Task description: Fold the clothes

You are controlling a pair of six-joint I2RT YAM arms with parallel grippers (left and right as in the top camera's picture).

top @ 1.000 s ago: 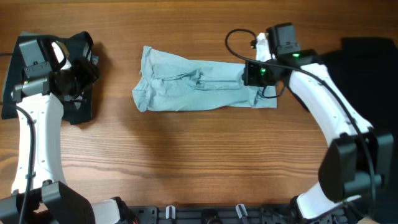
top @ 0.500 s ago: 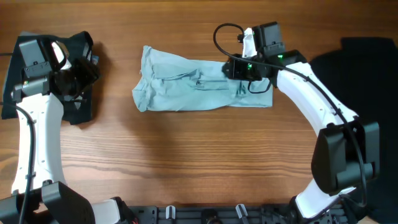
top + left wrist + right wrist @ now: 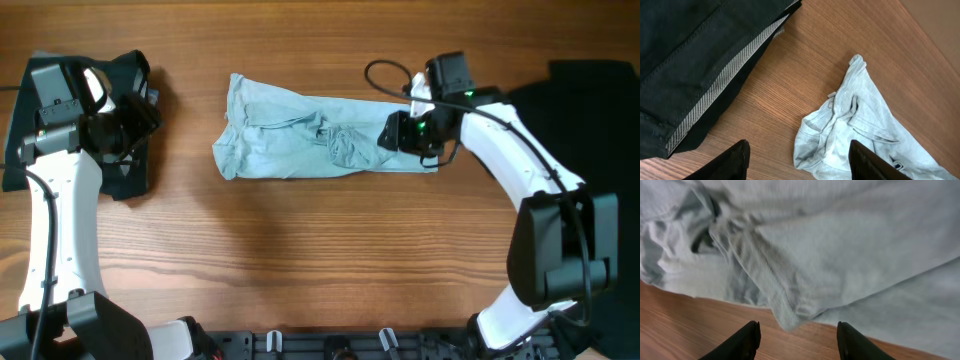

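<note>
Right tool (image 3: pixel 800 341) reopened; aqua T-shirt (image 3: pixel 280 150) bunched near its middle.

We are looking at what is reading as a robotics lab bench rather than a home. The left arm (image 3: pixel 50 220) and the right arm (image 3: pixel 530 190), both white and black, are rising from the near edge of a wood-grain counter (image 3: pixel 300 250), beside a black mounting rail (image 3: pixel 330 345). A green status light (image 3: pixel 421 126) is glowing on the right arm. Only the pale aqua T-shirt (image 3: pixel 290 150) and the dark garment are looking homely. We are seeing nothing beyond the counter.
</note>
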